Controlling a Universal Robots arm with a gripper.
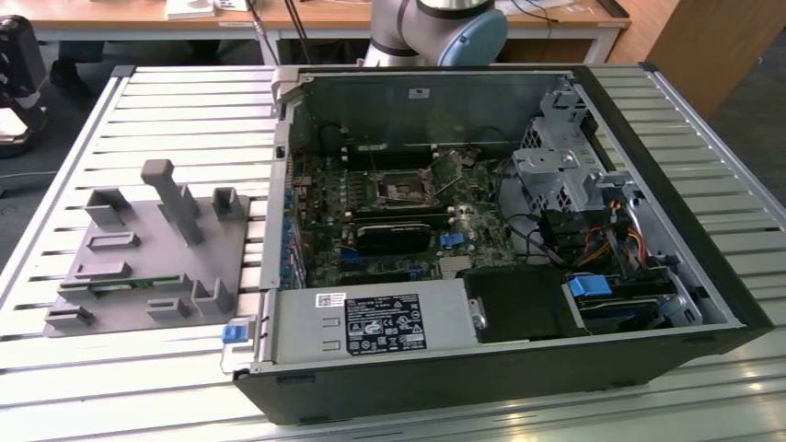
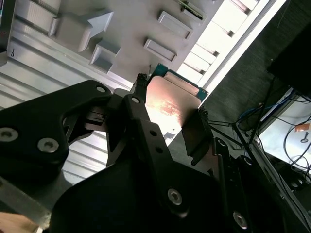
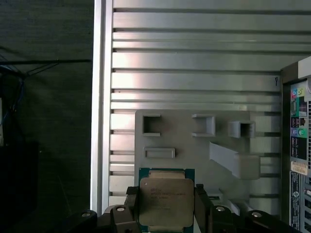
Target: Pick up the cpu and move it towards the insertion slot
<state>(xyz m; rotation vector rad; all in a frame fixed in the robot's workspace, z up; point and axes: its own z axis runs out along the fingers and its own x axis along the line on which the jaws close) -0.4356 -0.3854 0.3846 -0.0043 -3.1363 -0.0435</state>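
The cpu (image 3: 165, 201) is a flat square chip with a silver metal top and a green rim. My gripper (image 3: 166, 209) is shut on it, one black finger (image 3: 131, 208) on each side. In the second wrist view the cpu (image 2: 170, 104) shows its shiny face between the gripper (image 2: 167, 114) fingers. It hangs high above the grey fixture (image 3: 194, 141). The insertion slot (image 1: 403, 189) is a square socket with a silver frame and dark centre. It lies on the board inside the open computer case (image 1: 687, 230).
The grey fixture (image 1: 147, 258) with upright posts sits on the ribbed metal table (image 1: 160, 110), on the exterior view's left of the case. A narrow green stick (image 1: 123, 285) lies in it. The arm's base (image 1: 443, 28) stands behind the case. Drive cages and cables crowd the case's right side.
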